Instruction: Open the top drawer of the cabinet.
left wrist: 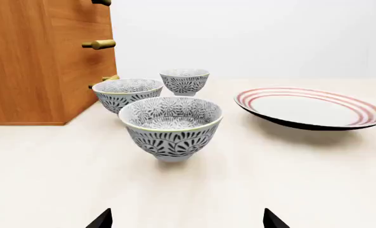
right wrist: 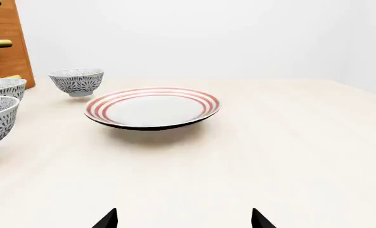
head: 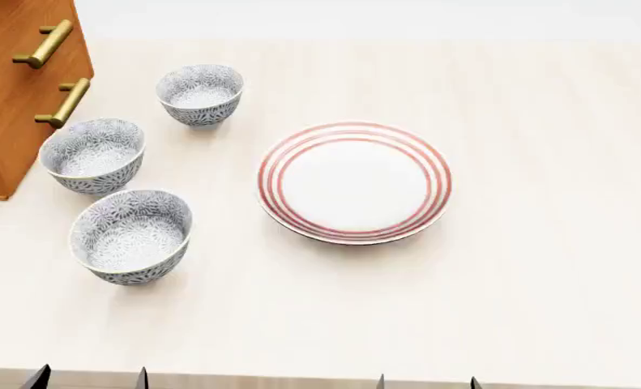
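Both your grippers, left gripper [head: 87,377] and right gripper [head: 426,381], sit spread apart, grasping nothing, at the near table edge; the cabinet [head: 6,97] stands far left, beside three bowls [head: 131,235].

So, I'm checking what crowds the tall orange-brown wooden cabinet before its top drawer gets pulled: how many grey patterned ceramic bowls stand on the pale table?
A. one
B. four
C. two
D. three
D: the head view shows three grey patterned bowls in a curved row between the orange-brown wooden cabinet and the red-striped white plate.
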Motion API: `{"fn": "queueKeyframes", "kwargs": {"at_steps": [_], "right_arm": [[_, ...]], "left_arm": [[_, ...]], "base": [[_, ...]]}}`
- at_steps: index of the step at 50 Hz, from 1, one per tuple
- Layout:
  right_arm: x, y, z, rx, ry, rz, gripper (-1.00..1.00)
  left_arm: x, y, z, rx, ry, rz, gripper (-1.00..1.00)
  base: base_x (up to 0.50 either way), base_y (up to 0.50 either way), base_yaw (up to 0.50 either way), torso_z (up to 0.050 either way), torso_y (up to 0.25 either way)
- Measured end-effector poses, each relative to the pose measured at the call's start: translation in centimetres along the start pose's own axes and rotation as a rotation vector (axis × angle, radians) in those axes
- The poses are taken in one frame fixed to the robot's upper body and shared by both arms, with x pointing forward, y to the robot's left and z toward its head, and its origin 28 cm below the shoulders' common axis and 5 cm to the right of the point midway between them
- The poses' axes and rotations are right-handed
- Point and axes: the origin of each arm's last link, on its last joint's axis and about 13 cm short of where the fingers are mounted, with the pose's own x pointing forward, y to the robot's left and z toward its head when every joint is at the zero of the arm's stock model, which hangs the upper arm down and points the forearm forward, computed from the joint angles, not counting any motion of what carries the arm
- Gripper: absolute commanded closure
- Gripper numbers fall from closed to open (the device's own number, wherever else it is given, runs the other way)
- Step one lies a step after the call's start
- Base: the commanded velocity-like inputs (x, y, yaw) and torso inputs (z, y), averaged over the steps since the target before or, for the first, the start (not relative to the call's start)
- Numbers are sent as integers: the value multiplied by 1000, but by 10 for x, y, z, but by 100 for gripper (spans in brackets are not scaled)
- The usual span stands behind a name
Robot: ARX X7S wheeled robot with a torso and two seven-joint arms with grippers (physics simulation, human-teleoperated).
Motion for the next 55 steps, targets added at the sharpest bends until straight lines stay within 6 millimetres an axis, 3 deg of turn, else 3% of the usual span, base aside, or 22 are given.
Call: {"fn": "queueKeyframes", "kwargs": {"at_steps": [24,50,55], "right_arm": [[1,0,-1,-5,7,-9,-100],[1,1,-2,-18,15,-8,-100],[1,2,-2,-9,13,-9,-100]], "left_arm": [[0,0,0,0,-6,-4,-100],[0,0,0,6,-7,-5,-100],[0,1,0,12,-4,0,-100]], "base": [[0,1,0,0,0],[0,498,0,0,0],[0,60,0,18,36]]}}
